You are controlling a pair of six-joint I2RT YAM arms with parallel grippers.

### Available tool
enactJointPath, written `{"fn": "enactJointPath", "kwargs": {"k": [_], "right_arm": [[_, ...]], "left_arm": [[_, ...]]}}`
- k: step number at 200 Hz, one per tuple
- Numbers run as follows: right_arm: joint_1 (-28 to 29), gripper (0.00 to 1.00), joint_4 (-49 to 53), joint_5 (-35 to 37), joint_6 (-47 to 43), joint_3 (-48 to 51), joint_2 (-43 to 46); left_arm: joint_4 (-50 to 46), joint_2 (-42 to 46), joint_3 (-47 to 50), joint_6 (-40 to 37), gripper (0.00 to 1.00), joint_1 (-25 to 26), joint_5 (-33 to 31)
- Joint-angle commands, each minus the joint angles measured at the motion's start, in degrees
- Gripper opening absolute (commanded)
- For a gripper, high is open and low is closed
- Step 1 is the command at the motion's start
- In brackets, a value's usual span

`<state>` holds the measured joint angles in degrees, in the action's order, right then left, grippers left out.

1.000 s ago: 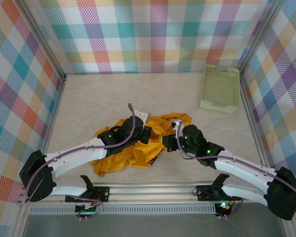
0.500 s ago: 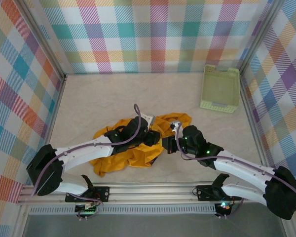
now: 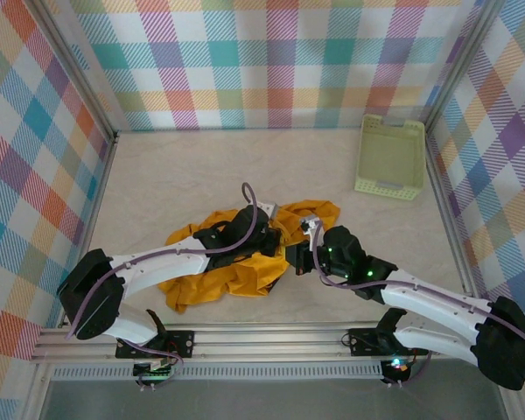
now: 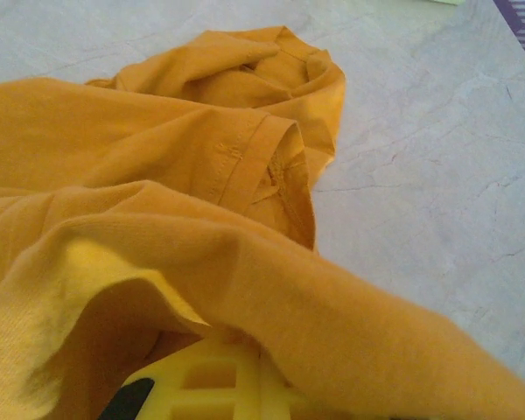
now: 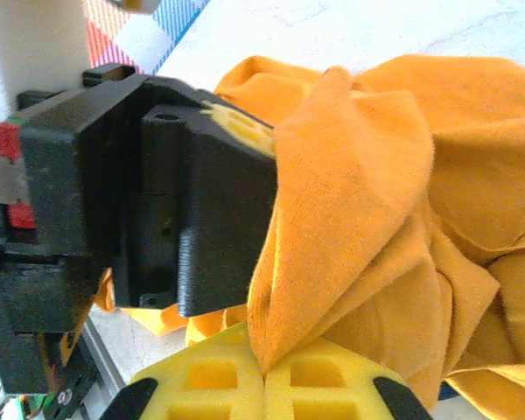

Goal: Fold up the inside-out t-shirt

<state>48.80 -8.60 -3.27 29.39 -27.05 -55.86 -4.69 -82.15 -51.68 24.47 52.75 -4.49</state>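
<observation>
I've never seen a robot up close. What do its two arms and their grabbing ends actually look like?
The left arm and right arm both have smooth white tubular links between chunky black joints, dotted with tiny green lights. A purplish-grey cable loops along each. The end effector fingers are bright yellow plastic with a waffle-like grid.

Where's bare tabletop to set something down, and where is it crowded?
Free: the far table between back wall and shirt, left of the basket; also the strip right of the shirt. Crowded: mid-front, where left gripper and right gripper pinch the shirt.
</observation>
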Motion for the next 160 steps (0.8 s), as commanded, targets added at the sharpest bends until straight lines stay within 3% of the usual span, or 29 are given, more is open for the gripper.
{"fn": "enactJointPath", "kwargs": {"k": [1,24,54,78,125,160], "right_arm": [[-0.73,0.0,2.73,3.56,0.04,-0.62,0.64],[-1.5,0.11,4.74,3.88,-0.21,-1.07,0.49],[-2.01,0.24,7.71,5.3,0.04,-2.54,-0.12],[-3.08,0.4,9.27,6.44,1.75,-3.64,-1.07],[-3.83,0.48,14.08,7.81,1.93,-8.91,-7.39],[-8.15,0.38,14.96,6.14,5.23,-11.2,-13.17]], "left_arm": [[-1.59,4.3,0.22,0.23,0.0,0.25,-3.97],[-3.2,5.03,0.41,-0.19,0.0,0.25,-5.78],[-2.77,2.36,0.22,0.12,0.0,0.57,-2.92],[-1.52,1.57,0.93,0.89,0.0,1.28,-2.27],[-0.74,1.63,2.29,1.54,0.01,2.63,-1.66],[1.04,-0.17,2.62,2.01,0.09,4.2,-0.88]]}}
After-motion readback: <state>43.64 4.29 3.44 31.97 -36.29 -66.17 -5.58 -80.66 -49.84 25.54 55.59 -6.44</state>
